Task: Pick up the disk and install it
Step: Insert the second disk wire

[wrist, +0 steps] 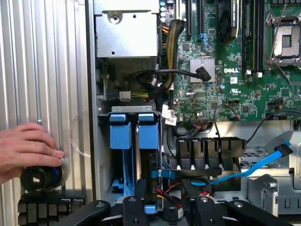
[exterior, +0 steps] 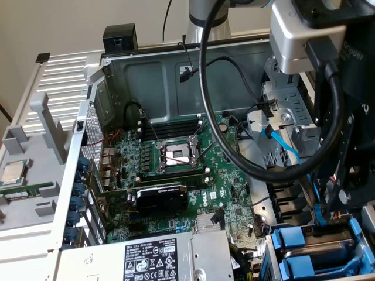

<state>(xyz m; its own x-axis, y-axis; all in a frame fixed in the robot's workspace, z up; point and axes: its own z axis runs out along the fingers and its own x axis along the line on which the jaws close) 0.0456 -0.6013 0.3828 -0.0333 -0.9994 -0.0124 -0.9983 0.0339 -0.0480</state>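
Where the exterior view looks into the open computer case (exterior: 117, 76), the arm comes down on that view's right, and the pincer (exterior: 347, 202) is above the drive bay at the lower right corner. Beneath it lies the disk (exterior: 331, 234), a dark slab edged in blue, beside two blue carrier handles (exterior: 293, 240). The fingertips are hidden behind cables here. The motherboard (exterior: 176, 170) fills the middle of the case, and the grey power supply box (exterior: 176, 257) sits at the near edge.

From the wrist view, the pincer (wrist: 167, 208) shows two black fingers (wrist: 135, 207) standing partly apart. The disk (wrist: 147, 181) stands edge-on between them, close against one finger, with red and black wires in the remaining gap. I cannot tell whether the fingers press on it. A person's hand (wrist: 28, 148) rests on a black cylindrical object (wrist: 40, 178) on the ribbed panel (wrist: 42, 61) beside the case.
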